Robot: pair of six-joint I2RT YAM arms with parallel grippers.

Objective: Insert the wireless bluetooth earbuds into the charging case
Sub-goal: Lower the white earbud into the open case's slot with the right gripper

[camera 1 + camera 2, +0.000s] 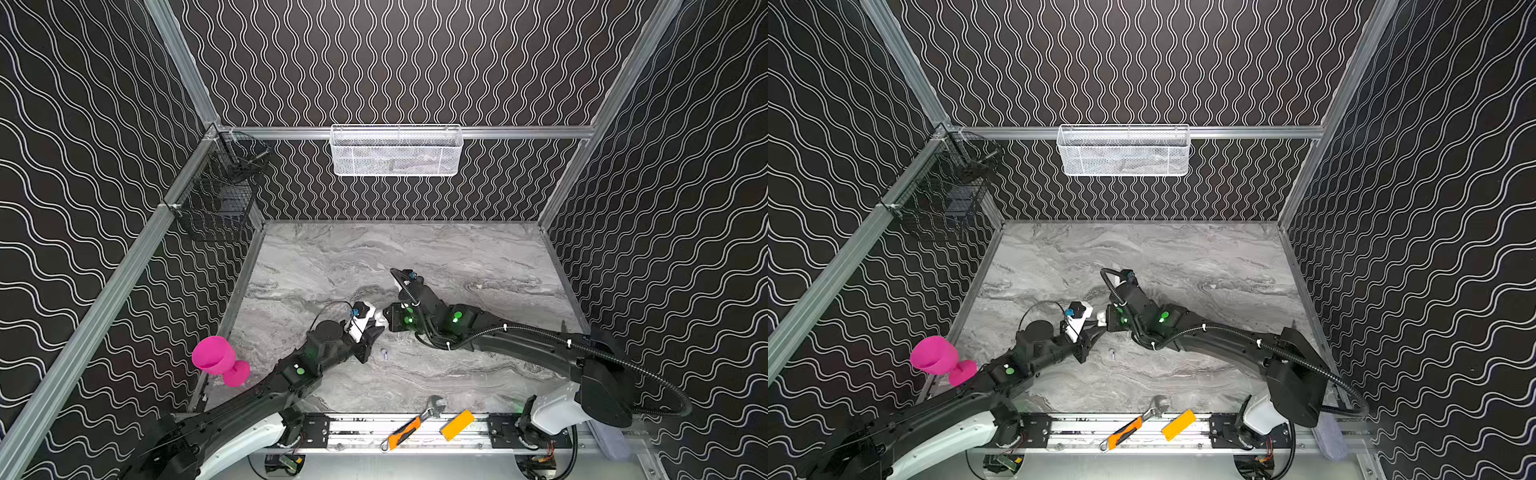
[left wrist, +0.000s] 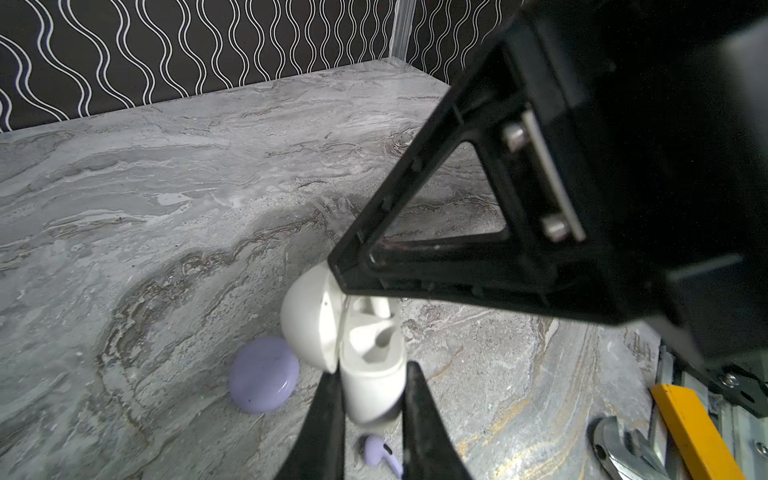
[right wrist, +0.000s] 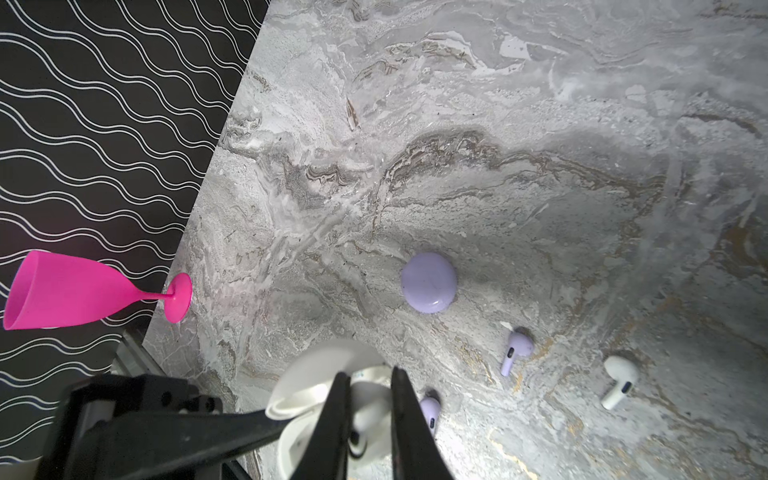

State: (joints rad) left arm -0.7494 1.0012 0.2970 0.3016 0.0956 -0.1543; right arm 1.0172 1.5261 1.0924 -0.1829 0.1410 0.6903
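At 6 o'clock, on the metal rail (image 1: 357, 432) just off the worktop (image 1: 457, 257), lie an orange-handled wrench (image 1: 409, 428) and a flat yellow block (image 1: 457, 424). The worktop is smooth, marbled grey with darker veins. A pink goblet (image 1: 214, 357) of matte plastic stands at its 8 o'clock edge.

Just 6 o'clock of the middle lies one lavender earbud (image 1: 384, 354), a tiny glossy bulb on a short stem.

At the middle the arms meet. The left gripper (image 2: 372, 370) is clamped on the base of the white charging case (image 2: 374, 395), a rounded, glossy plastic shell. Its domed lid (image 2: 309, 320) is swung open, showing moulded hollows inside. The right gripper (image 3: 370, 374) is pinched narrow on a white earbud (image 3: 370, 415) at the case's open mouth; whether it is seated cannot be told.

On the worktop near the case sit a second lavender earbud (image 3: 515, 351) and a closed lavender case (image 3: 429, 282), smooth and pebble-round. A loose white earbud (image 3: 619, 382) lies farther off, on its side.

On the back wall at 12 o'clock hangs a white mesh basket (image 1: 397, 151); at 10 o'clock hangs a black wire basket (image 1: 220, 195).
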